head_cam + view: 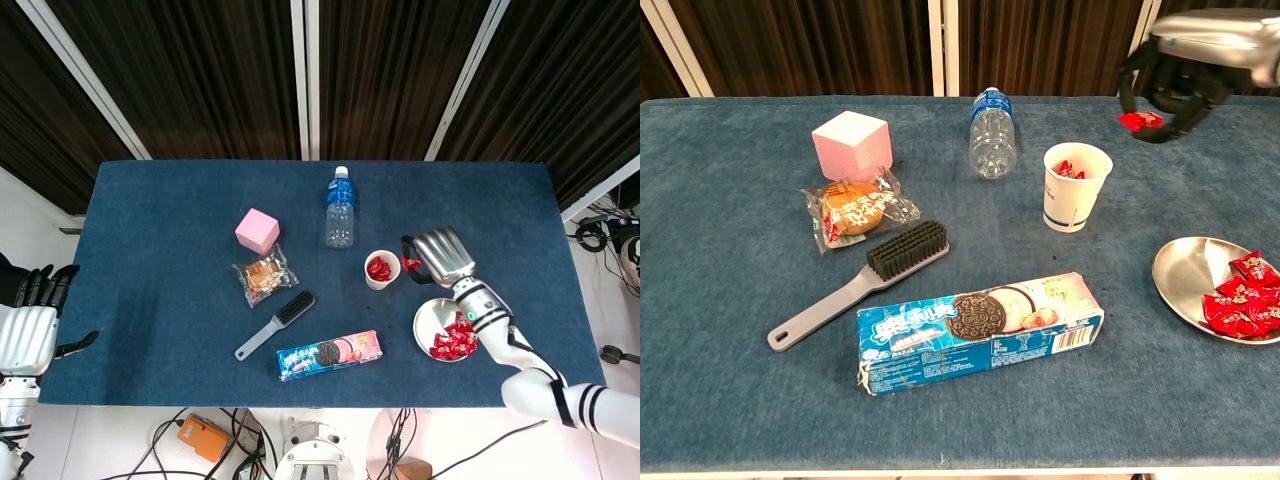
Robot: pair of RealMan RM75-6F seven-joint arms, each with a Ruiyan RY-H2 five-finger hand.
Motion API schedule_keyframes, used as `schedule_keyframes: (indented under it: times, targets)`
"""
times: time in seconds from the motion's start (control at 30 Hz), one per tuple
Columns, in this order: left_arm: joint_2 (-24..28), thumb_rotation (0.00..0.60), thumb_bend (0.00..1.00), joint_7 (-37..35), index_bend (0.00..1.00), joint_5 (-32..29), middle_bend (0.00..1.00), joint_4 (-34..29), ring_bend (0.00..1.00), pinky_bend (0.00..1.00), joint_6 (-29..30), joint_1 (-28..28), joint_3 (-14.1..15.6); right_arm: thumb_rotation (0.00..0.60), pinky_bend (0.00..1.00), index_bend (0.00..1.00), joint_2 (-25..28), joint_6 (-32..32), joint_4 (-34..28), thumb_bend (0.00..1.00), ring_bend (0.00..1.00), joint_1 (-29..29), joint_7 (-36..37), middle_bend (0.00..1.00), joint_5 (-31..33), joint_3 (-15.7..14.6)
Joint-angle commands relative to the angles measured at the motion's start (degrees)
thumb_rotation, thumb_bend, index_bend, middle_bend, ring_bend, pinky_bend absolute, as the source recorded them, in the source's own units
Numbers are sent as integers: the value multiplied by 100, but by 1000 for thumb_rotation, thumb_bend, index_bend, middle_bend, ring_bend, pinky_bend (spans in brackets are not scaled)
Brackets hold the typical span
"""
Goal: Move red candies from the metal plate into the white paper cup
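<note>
1. One red candy (1139, 121) is pinched in the curled fingers of the right hand (1185, 60), raised just to the right of the white paper cup (1076, 186).
2. The cup already holds red candies; more lie on the metal plate (1186, 280).
3. The left hand (28, 322) holds nothing, fingers apart, at the table's (180, 270) left edge.

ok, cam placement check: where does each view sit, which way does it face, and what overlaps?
Head view: high above, looking almost straight down on the blue table; shows the left hand off the table's left edge and the right hand with its forearm.
Chest view: low at the near edge, facing across toward the dark curtain; only the right hand shows.
Shared: right hand pinching a red candy, white paper cup, metal plate.
</note>
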Motion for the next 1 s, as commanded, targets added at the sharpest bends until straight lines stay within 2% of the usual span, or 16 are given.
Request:
schedule_keyframes:
  times: [0.03,0.27,0.43,0.57,0.67,0.8,0.9,1.0]
  targets:
    - [-1,600,0,21,71,-15,96,-16,0,0,-25,-19,-9,600,1000,650,-334,-355,220,598,1000,371,-260,906,480,142]
    - [-3,600,0,25,71,-31,96,-9,0,0,-61,-32,2,600,1000,591,-731,-515,580,590,1000,661,-317,906,728,75]
    - [15,600,0,12,71,-27,95,-16,0,0,-32,-23,0,600,1000,497,-823,-511,659,521,1000,733,-326,906,729,-26]
    - [25,600,0,7,71,-34,96,-25,0,0,-30,-16,6,600,1000,421,-746,-328,542,496,1000,653,-216,906,593,-76]
    - [37,600,0,-12,71,-27,96,-26,0,0,-27,-20,5,600,1000,398,-521,135,307,476,1000,389,-24,906,240,-140]
    - [41,600,0,-33,70,-18,96,-8,0,0,-22,-30,-3,600,1000,460,-11,827,-70,475,1000,-171,237,906,-492,-525]
    - [26,600,0,-34,71,-7,96,0,0,0,-39,-47,-1,600,1000,503,359,1198,-210,474,1000,-597,329,906,-997,-971]
    - [1,600,0,-28,71,21,95,-10,0,0,-41,-70,-4,600,1000,506,577,1322,-66,474,1000,-892,285,906,-1454,-1445]
